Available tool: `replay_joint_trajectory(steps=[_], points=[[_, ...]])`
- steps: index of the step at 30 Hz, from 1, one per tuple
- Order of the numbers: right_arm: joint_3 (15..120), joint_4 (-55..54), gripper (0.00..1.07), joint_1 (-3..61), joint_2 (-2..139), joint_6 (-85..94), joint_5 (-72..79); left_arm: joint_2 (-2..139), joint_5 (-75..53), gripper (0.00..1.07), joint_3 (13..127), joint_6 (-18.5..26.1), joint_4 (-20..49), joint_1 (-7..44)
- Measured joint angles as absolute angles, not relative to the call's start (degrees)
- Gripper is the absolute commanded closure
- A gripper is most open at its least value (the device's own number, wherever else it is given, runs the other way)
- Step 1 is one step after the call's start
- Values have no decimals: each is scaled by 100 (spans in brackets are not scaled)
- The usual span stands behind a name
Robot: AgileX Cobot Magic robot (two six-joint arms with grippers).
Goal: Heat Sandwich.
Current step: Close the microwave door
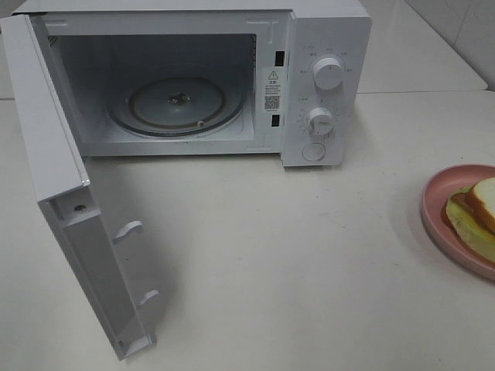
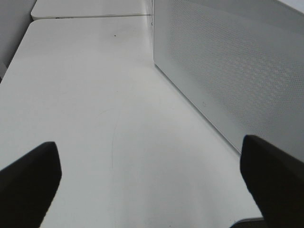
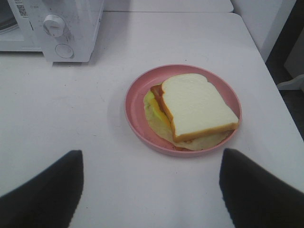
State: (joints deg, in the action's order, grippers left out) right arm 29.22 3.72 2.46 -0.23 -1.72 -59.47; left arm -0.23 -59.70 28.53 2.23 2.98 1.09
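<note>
On the pink round plate [image 3: 137,118] at the right side of the table lies the small stacked sandwich [image 3: 197,107] of white bread with tan crust, green lettuce and reddish-brown filling, its top slice shifted off the layers beneath. That plate rests on a pale, matte white tabletop [image 1: 271,255], bare around it and faintly scuffed. Toward the back stands a white microwave oven [image 1: 325,46] with two round dials, its hinged door [image 1: 69,232] swung wide, showing a glass turntable [image 1: 174,104] inside. Behind it a second white table abuts, and tiled wall shows at the far corner. The right gripper [image 3: 149,190] hovers near the plate, fingers spread, holding nothing. The left gripper [image 2: 152,180] hangs beside the door's perforated panel, jaws wide apart, empty.
</note>
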Motion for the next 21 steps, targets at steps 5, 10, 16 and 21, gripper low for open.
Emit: replay_joint_trajectory(steps=[5, 10, 16, 21], points=[[2922, 372, 31, 246, -23, -172, -5947, -23, -5970, 10, 2853, 223, 298, 109], [2922, 372, 31, 246, -23, -172, -5947, -23, -5970, 10, 2853, 223, 298, 109], [2922, 372, 31, 246, -23, -172, -5947, -23, -5970, 10, 2853, 223, 298, 109], [2922, 372, 31, 246, -23, -172, -5947, -23, -5970, 10, 2853, 223, 298, 109]])
